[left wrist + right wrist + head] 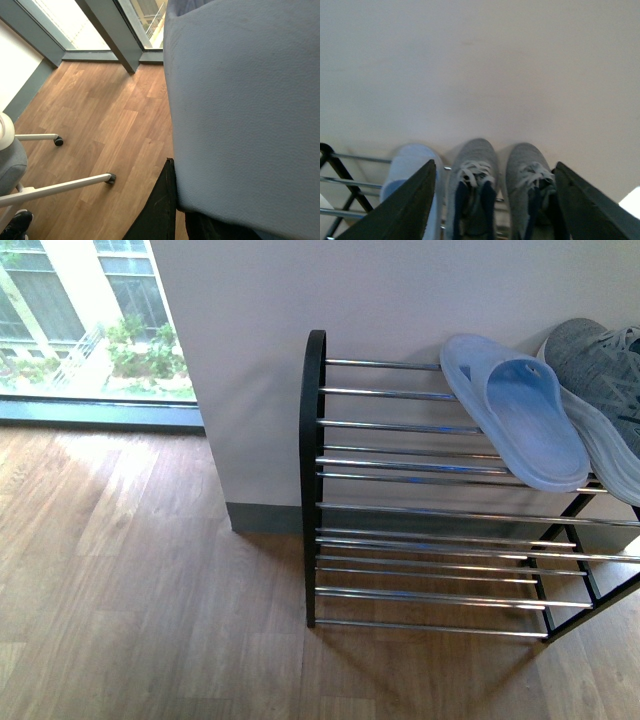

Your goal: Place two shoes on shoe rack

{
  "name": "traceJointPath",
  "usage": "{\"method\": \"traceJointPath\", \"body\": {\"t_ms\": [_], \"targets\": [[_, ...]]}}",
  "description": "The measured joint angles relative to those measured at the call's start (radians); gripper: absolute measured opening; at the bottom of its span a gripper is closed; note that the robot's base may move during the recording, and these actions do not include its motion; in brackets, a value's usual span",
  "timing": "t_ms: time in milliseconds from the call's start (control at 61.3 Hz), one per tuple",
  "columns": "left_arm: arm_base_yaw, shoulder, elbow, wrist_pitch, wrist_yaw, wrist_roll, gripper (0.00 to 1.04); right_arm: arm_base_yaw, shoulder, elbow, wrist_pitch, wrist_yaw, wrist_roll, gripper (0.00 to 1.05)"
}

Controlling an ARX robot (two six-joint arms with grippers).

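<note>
Two grey knit sneakers stand side by side on the shoe rack's top tier in the right wrist view, one [472,192] beside a pale blue slipper [407,165], the other [529,192] on its far side. My right gripper [492,210] is open, its dark fingers [405,210] spread apart above both sneakers, touching neither. In the front view the shoe rack [400,510] stands against the wall, with one grey sneaker [600,375] at the right edge. My left gripper [170,220] is shut on the thin edge of a grey-blue padded thing, holding it.
The pale blue slipper [520,410] lies on the rack's top tier beside the sneaker. A white wall [350,300] backs the rack. Wood floor [130,570] stretches left toward a window [90,320]. Chair legs with castors [65,185] stand on the floor in the left wrist view.
</note>
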Motion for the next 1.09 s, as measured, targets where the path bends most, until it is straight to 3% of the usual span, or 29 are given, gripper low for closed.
{"method": "traceJointPath", "body": {"t_ms": [65, 391, 718, 783, 864, 1093], "targets": [[0.000, 0.000, 0.000, 0.000, 0.000, 0.000, 0.02, 0.028, -0.062, -0.084, 0.077, 0.027, 0.042, 0.51], [0.000, 0.000, 0.000, 0.000, 0.000, 0.000, 0.02, 0.108, -0.235, -0.277, 0.095, 0.109, 0.072, 0.02], [0.000, 0.000, 0.000, 0.000, 0.000, 0.000, 0.02, 0.166, -0.418, -0.393, 0.029, 0.165, 0.075, 0.01], [0.000, 0.000, 0.000, 0.000, 0.000, 0.000, 0.02, 0.211, -0.457, -0.410, 0.007, 0.231, 0.075, 0.01], [0.000, 0.000, 0.000, 0.000, 0.000, 0.000, 0.02, 0.248, -0.525, -0.436, -0.035, 0.239, 0.075, 0.01], [0.000, 0.000, 0.000, 0.000, 0.000, 0.000, 0.02, 0.250, -0.629, -0.495, -0.067, 0.246, 0.076, 0.01]]}}
